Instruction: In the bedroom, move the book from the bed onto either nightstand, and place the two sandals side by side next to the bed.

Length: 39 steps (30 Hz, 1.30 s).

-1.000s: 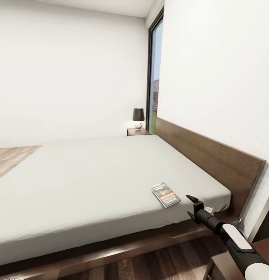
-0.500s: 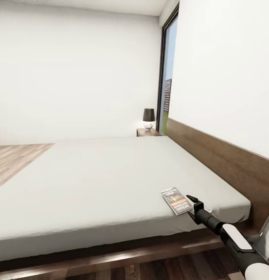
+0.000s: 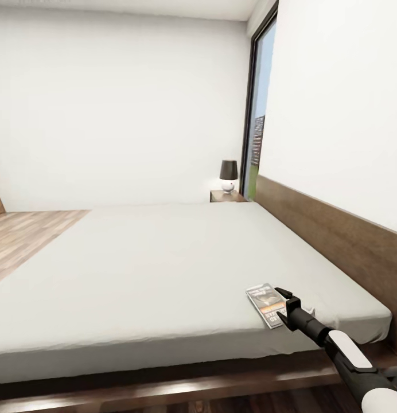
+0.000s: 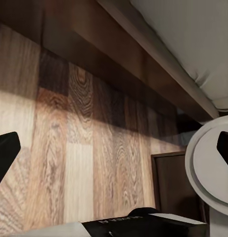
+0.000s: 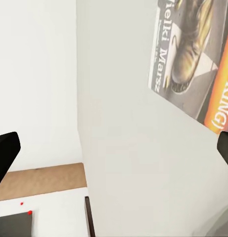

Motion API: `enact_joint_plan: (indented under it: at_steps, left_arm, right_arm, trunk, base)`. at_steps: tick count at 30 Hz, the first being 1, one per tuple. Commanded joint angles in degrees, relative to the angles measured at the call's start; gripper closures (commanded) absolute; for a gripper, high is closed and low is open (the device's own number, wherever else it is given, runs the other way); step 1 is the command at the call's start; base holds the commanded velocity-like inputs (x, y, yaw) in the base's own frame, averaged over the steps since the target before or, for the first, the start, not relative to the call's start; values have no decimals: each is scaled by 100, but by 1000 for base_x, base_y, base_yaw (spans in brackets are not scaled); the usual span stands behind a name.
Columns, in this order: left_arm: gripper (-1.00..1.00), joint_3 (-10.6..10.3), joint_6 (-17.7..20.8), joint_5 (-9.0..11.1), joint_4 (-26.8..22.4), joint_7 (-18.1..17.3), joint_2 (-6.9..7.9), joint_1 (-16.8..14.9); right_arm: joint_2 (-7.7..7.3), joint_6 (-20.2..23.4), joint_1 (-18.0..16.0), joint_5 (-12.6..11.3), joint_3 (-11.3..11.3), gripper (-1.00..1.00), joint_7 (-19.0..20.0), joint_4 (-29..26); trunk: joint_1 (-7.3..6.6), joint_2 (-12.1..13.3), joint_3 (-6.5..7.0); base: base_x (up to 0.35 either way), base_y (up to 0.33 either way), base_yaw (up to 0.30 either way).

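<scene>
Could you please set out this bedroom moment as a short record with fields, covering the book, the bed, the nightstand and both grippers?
book: thin pale grey paperback with orange band, flat on the mattress near the headboard-side corner
bed: low dark brown wooden frame, light grey-beige mattress
nightstand: dark reddish-brown cabinet beyond the bed, carrying a dark-shaded lamp
right gripper: open, at the book's edge, not gripping
left gripper: open, over the wood-plank floor

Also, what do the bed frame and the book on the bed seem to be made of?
The bed frame looks like dark brown wood with a glossy finish, since bright reflections run along it. The book seems a thin paperback: flat, with a printed cover that looks slightly glossy, though the render leaves that open.
</scene>
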Motion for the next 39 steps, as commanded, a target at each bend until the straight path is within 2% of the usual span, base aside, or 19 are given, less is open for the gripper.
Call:
enact_joint_plan:
  at_steps: [1,15,39]
  left_arm:
    - [-100,-49,-37,42,1,-9,1,-3]
    - [-100,-43,-33,43,-5,-4,1,-3]
    - [-100,-40,-28,43,-2,17,1,-3]
  right_arm:
    - [1,32,-3,-12,-14,-100,8,3]
    - [-12,32,-2,-20,-34,-100,14,3]
    - [-4,28,-3,-56,-45,-100,-45,13]
  trunk:
    - [0,-2,-6]
    - [0,-2,-6]
    - [0,-2,-6]
  base:
    - [94,-101,25]
    - [90,-86,6]
    - [8,-5,0]
